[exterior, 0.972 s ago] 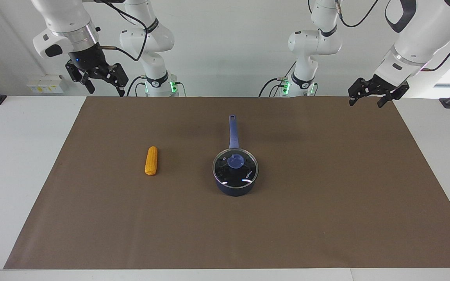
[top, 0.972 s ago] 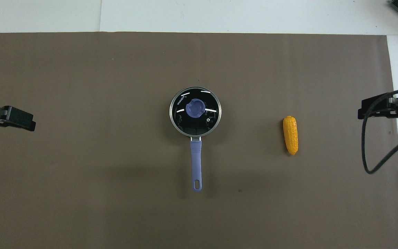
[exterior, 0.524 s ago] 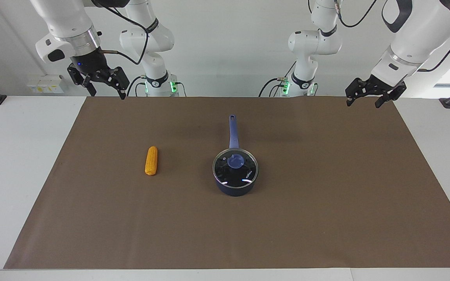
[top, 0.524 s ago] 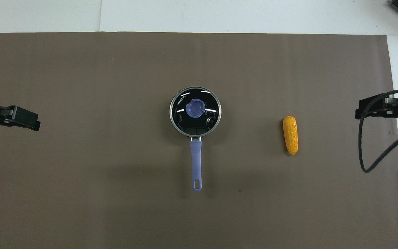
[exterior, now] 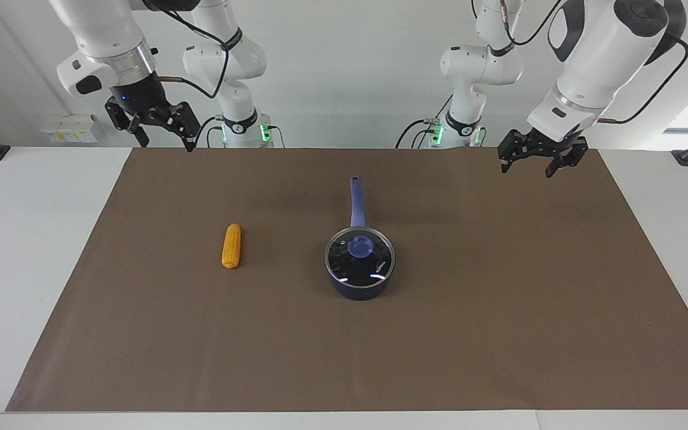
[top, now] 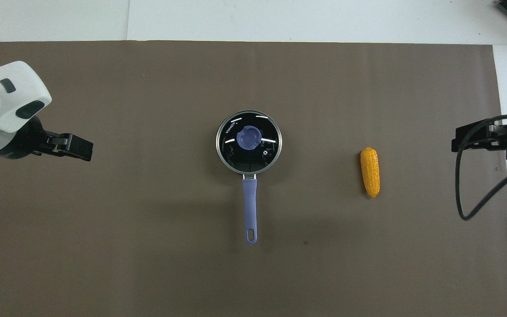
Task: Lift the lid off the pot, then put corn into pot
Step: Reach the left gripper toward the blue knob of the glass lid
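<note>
Lid [exterior: 360, 256] sitting on pot [exterior: 359, 289] — both grippers hanging empty, fingers wide.
Glass lid is looking slippery, breakable — its knob [exterior: 359, 246] is offering the grip; left gripper [exterior: 530, 160], right gripper [exterior: 161, 128], corn [exterior: 232, 245] untouched.

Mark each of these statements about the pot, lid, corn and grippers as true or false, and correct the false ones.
1. The lid sits on the pot. True.
2. The corn lies inside the pot. False: it lies on the brown mat, beside the pot toward the right arm's end of the table.
3. The left gripper holds the lid by its knob. False: it is open and empty, up over the mat's edge nearest the robots.
4. The pot's handle points toward the robots. True.
5. The right gripper is open and holds nothing. True.
</note>
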Robot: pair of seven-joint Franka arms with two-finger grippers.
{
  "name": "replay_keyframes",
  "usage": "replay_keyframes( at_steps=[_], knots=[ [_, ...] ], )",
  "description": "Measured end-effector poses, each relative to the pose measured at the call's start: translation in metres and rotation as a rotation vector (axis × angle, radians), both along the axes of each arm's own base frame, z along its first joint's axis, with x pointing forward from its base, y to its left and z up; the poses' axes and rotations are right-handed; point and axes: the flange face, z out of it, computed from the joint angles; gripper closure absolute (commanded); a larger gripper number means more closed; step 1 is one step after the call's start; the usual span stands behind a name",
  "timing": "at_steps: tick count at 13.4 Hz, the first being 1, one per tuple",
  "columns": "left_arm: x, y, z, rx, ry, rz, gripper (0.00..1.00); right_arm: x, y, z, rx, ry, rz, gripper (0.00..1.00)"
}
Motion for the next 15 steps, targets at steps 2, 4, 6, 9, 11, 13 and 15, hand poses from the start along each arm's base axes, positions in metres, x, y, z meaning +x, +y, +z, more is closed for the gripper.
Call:
replay_keyframes(
  at_steps=[2,4,6,9,11,13,15],
  knots=[
    [0.000,-0.014,-0.010,-0.001,-0.010,0.004,0.00,0.000,-0.002,0.000,0.000,0.000,-0.004,0.00],
    [0.000,-0.038,-0.023,-0.004,-0.031,0.038,0.00,0.000,-0.002,0.000,0.000,0.000,-0.004,0.00],
    [0.000,-0.059,-0.042,-0.003,-0.032,0.051,0.00,0.000,-0.002,0.000,0.000,0.000,-0.004,0.00],
    [0.003,-0.092,-0.066,0.000,-0.030,0.064,0.00,0.000,-0.002,0.000,0.000,0.000,-0.004,0.00],
    [0.005,-0.112,-0.079,0.000,-0.036,0.084,0.00,0.000,-0.002,0.000,0.000,0.000,-0.004,0.00],
    [0.005,-0.138,-0.095,-0.002,-0.044,0.110,0.00,0.000,-0.002,0.000,0.000,0.000,-0.004,0.00],
    [0.004,-0.172,-0.118,-0.006,-0.055,0.142,0.00,0.000,-0.002,0.000,0.000,0.000,-0.004,0.00]
  ],
)
